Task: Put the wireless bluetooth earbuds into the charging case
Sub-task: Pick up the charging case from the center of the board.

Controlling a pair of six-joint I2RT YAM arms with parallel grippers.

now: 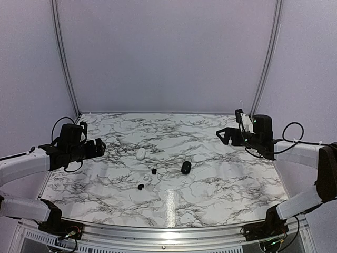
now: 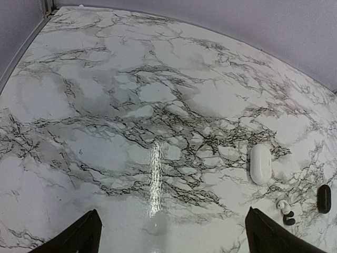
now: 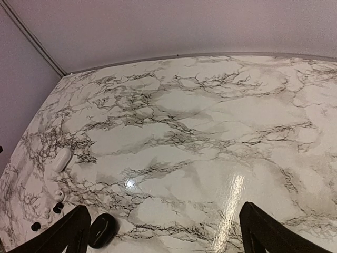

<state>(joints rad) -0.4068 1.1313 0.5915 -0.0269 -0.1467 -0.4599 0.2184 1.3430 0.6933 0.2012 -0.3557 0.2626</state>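
Right gripper [image 3: 164, 206] first, since its black fingers fill the bottom corners of its wrist view. They're spread wide and holding nothing. Left gripper [image 2: 172, 211] is the same deal, wide apart and empty.

The charging case [image 1: 186, 167] sits on the marble table [image 1: 237, 195]. It looks closed to me, with its long axis running roughly from the arms' edge toward the back wall. In the right wrist view it shows low down, beside the finger at that view's lower left, not touching it. I'd say the right arm is clearly the nearer one.

One earbud [image 1: 154, 171] lies near the case's left side. The second earbud [image 1: 141, 186] is farther left of the case and closer to the bases. Both are nearer the left gripper. A white oval thing [image 1: 140, 153] sits left of the case, farther back.
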